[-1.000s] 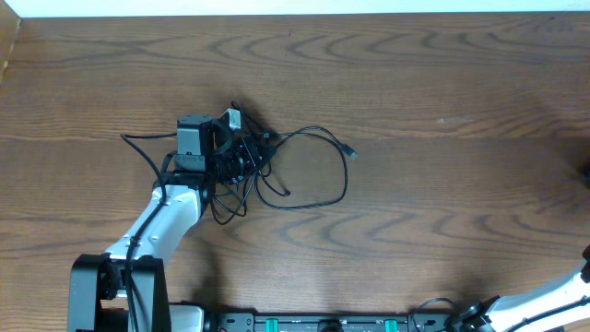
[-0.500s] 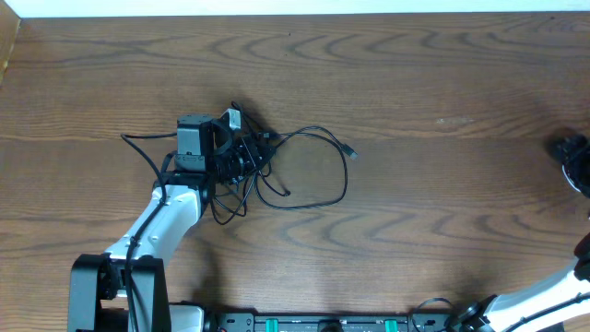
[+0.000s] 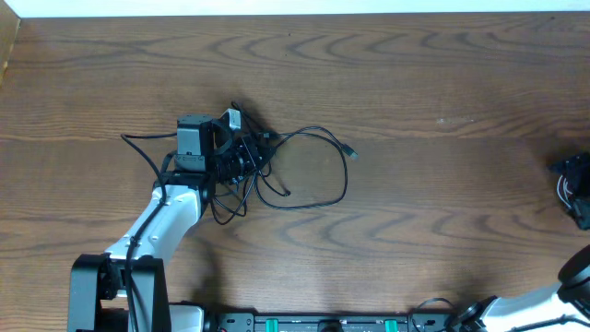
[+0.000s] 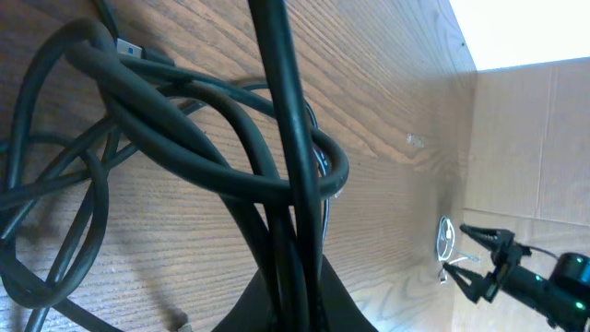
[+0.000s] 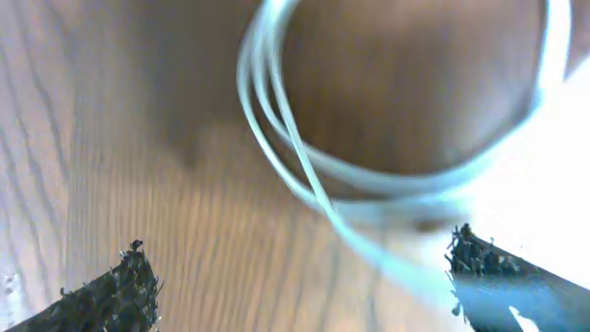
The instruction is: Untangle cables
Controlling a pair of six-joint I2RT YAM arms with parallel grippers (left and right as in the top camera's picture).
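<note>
Black cables (image 3: 318, 180) looped rightward on wood-grain worktop (image 3: 424, 74).
Left end effector (image 3: 244, 159) pinched them; right end effector (image 5: 302, 263) gaped (white cable (image 5: 277, 124) beneath).

Table (image 3: 415, 74): brown wood-grain worktop. Black cables (image 3: 346, 180), tangled in loose loops, lying left of centre. White cable (image 5: 263, 111), coiled, near the right edge.
</note>
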